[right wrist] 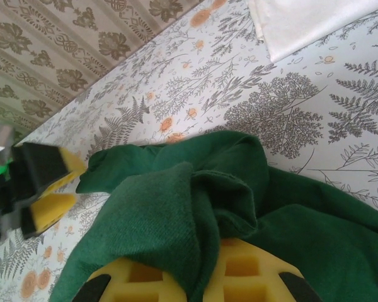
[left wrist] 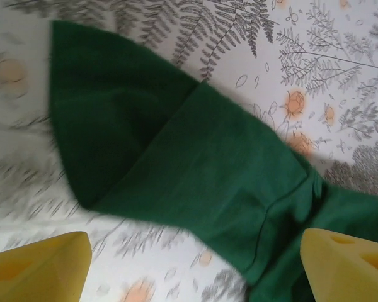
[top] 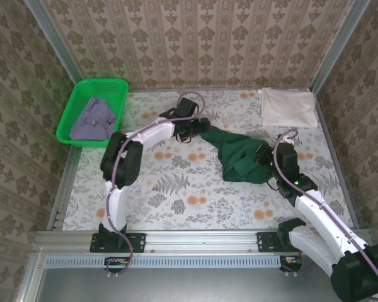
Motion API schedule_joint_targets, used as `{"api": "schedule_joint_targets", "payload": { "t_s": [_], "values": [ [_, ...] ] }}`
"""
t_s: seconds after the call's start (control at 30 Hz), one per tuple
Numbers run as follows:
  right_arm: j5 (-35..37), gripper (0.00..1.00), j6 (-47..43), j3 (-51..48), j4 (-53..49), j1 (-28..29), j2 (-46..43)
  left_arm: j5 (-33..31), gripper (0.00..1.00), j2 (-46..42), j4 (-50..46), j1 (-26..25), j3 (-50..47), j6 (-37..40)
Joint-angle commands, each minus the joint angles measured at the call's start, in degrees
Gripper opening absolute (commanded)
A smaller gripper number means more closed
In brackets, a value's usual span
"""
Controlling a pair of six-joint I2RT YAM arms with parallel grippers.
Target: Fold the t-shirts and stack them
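The dark green t-shirt (top: 239,157) lies crumpled in the middle of the table, one sleeve (left wrist: 176,151) stretched flat toward the left. My left gripper (top: 200,129) hovers open over that sleeve end (left wrist: 192,277), yellow fingers (left wrist: 41,267) wide apart and holding nothing. My right gripper (top: 264,161) is shut on a bunched fold of the dark green shirt (right wrist: 176,214), the cloth pinched between its yellow pads (right wrist: 205,267). A cream-white t-shirt (top: 288,107) lies folded at the back right (right wrist: 302,22). A greyish-lavender t-shirt (top: 93,118) sits bunched in the basket.
The bright green plastic basket (top: 72,110) stands at the back left corner. Metal frame rails (top: 63,182) and patterned walls border the floral table (top: 176,195). The left gripper's fingers (right wrist: 47,189) show at the left in the right wrist view.
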Motion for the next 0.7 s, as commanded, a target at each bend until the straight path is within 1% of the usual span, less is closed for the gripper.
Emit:
{"api": "schedule_joint_targets", "payload": {
  "t_s": [0.0,0.13,0.23,0.3,0.37,0.47,0.57,0.67],
  "values": [
    [-1.08,0.04,0.39,-0.74,2.15,-0.40,0.03,-0.56,0.84,5.78,-6.14,-0.05,8.02,2.73],
    [-1.01,0.04,-0.05,-0.98,2.56,-0.46,0.08,-5.06,0.79,11.08,-11.02,-0.09,14.82,4.91],
    [-1.11,0.04,-0.15,-0.99,2.82,-0.45,0.20,-8.79,0.79,12.26,-13.45,0.17,17.18,6.23],
    [-1.11,0.04,-0.15,-1.00,2.88,-0.47,0.26,-11.54,0.84,11.50,-14.92,0.09,16.91,6.81],
    [-1.28,0.04,-0.15,-0.94,2.87,-0.45,0.09,-13.78,0.84,10.10,-14.41,-0.13,15.28,7.82],
    [-1.43,0.04,-0.06,-1.10,3.26,-0.45,0.23,-16.61,0.82,10.07,-16.77,-0.41,15.95,9.07],
    [-1.47,0.04,-0.06,-1.09,3.33,-0.44,0.51,-17.71,0.82,10.06,-17.22,-0.71,15.07,9.64],
    [-1.42,0.04,-0.15,-1.08,3.48,-0.45,0.68,-15.60,0.74,10.45,-15.40,-0.71,14.48,9.55]
  ]
}}
